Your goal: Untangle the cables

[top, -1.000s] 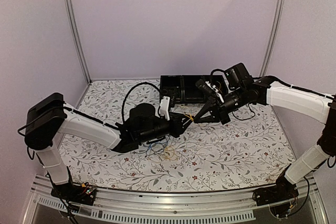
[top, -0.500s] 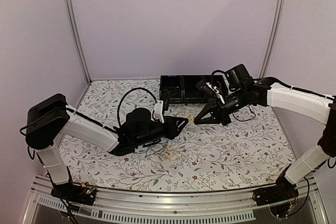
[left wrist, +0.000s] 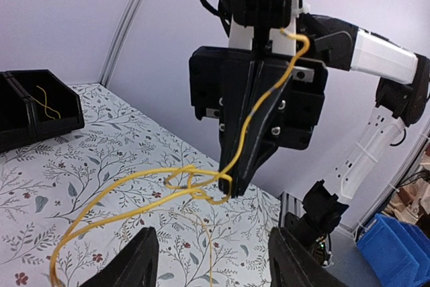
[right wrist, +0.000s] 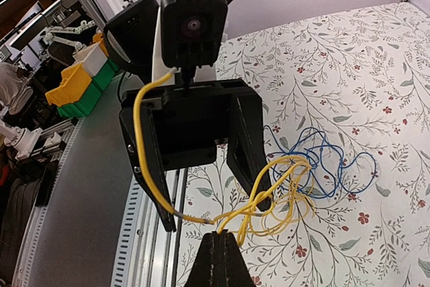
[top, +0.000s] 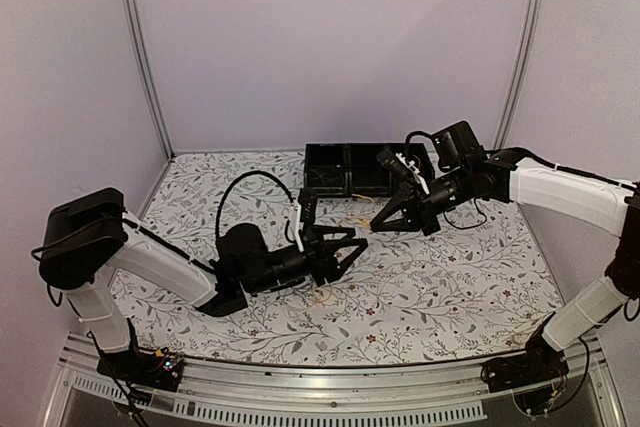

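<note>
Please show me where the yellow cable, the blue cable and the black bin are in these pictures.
yellow cable (left wrist: 195,183), left wrist view, on its knotted loops.
blue cable (right wrist: 316,140), right wrist view, on the top of its loops.
black bin (top: 340,192), top external view, on its near wall.

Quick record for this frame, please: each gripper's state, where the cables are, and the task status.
left gripper: open, fingers spread wide
right gripper: shut on the yellow cable, raised above the table
yellow cable: hangs in loops from the right gripper
blue cable: looped on the table, overlapping the yellow loops in the right wrist view
task status: not yet untangled
</note>
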Available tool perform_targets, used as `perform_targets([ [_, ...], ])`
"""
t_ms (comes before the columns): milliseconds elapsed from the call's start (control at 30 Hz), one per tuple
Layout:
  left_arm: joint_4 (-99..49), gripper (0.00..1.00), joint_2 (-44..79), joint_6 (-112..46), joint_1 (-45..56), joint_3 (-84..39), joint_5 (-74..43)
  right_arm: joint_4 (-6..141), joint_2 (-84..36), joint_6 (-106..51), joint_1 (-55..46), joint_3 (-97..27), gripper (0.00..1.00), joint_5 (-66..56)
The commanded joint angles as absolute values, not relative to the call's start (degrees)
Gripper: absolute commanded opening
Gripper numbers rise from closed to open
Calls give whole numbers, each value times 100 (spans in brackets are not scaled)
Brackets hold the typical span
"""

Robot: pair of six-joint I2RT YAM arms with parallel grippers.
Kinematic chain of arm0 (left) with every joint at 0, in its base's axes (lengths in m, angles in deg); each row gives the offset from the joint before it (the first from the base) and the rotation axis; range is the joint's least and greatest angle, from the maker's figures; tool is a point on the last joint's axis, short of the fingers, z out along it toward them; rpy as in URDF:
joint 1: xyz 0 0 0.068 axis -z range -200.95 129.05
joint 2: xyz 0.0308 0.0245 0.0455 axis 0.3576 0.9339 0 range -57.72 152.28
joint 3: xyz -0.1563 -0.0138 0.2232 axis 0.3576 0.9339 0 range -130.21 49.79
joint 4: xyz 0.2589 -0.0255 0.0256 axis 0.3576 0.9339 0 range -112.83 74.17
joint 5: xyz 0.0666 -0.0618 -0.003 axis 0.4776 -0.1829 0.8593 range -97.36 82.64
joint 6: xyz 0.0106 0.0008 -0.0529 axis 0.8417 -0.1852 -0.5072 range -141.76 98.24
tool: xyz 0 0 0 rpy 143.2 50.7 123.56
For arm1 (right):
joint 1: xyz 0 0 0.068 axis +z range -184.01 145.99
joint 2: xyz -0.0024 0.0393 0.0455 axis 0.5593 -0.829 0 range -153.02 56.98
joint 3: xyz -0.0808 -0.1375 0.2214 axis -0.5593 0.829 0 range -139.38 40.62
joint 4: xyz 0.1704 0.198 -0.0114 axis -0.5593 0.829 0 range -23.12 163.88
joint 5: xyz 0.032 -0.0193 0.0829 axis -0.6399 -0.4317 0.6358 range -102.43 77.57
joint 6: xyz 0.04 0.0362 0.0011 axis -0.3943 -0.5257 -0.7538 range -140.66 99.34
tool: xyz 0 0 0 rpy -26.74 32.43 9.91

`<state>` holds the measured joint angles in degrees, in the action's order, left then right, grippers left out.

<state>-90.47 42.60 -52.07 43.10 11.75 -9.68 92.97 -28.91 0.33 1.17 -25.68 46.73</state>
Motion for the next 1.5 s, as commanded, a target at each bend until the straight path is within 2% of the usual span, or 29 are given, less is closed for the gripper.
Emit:
perform_targets([
  [0, -9830, 55, 4491, -5408, 4144, 1074, -999, 9237, -2884, 17, 97, -2537, 0, 4853],
  [100, -9773, 50, 4518, -5480, 4061, 974, -1081, 9230, -2863, 12, 97, -2538, 0, 4904],
  [367, -9690, 45, 4695, -5529, 4019, 689, -1259, 9244, -2850, -10, 97, -2552, 0, 4936],
  [433, -9707, 41, 4749, -5562, 4002, 644, -1302, 9246, -2839, -18, 97, -2544, 0, 4935],
  [600, -9884, 23, 4864, -5627, 3962, 607, -1421, 9236, -2794, -27, 97, -2540, 0, 4951],
  [767, -9971, 13, 4933, -5681, 3909, 568, -1465, 9206, -2784, -47, 97, -2523, 0, 4978],
  [1100, -9821, 2, 5080, -5752, 3794, 289, -1302, 9270, -2769, 54, 97, -2485, 0, 5196],
  [1467, -9631, 0, 5234, -5975, 3684, 306, -1056, 9339, -2610, 191, 98, -2387, 0, 5404],
])
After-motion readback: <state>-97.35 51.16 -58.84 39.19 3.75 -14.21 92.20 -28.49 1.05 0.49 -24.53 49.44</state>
